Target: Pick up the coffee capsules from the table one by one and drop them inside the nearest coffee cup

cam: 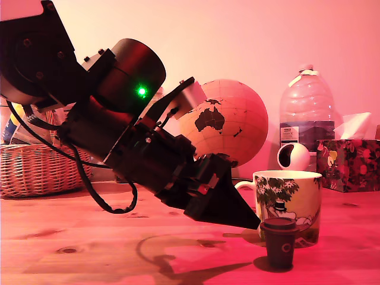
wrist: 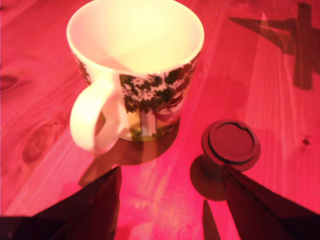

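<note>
My end effector (wrist: 170, 210) hangs with fingers apart and empty, tilted low over the tabletop (cam: 71, 249). The coffee capsule (wrist: 231, 145) stands upright just ahead, by one fingertip, near the cup (wrist: 135, 65).

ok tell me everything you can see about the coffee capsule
The coffee capsule is a small dark tapered piece, wider at its flat rimmed top, which shows a raised ring in the wrist view, with a pale ring mark on its side. It looks like plastic. It stands upright on the wooden table, casting a shadow, in front of the printed mug; the wrist view shows a gap between them. The open gripper hovers close, one finger near it, not visibly touching it.
</note>
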{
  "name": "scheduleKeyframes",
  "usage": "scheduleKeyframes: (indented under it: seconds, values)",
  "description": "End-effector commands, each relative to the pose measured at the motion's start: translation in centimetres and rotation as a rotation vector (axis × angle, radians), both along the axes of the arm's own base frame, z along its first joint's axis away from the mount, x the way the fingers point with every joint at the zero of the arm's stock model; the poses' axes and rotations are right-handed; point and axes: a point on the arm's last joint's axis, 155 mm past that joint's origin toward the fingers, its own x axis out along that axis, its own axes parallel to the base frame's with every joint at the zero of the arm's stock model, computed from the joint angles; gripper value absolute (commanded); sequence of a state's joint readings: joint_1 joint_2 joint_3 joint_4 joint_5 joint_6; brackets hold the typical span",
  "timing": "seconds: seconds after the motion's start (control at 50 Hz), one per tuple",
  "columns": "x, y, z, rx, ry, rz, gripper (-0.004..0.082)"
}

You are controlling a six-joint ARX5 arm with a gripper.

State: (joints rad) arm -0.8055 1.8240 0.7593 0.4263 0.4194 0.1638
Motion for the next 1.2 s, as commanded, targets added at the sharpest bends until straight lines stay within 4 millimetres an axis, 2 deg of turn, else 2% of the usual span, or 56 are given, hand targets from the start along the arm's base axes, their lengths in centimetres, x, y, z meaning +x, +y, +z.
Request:
scheduleKeyframes:
  seconds: [0.0, 0.46, 0.78, 1.18]
  values:
    - [-0.2, -0.6, 1.1, -0.027, -0.019, -0.007, 0.0548]
    - [-0.4, -0.6, 1.0, -0.025, -0.011, -0.012, 0.0548]
    - [-2.2, -1.6, 1.2, -0.044, 0.004, -0.075, 0.0548]
    - [-3.3, -2.2, 1.2, -0.041, 0.003, -0.105, 0.0548]
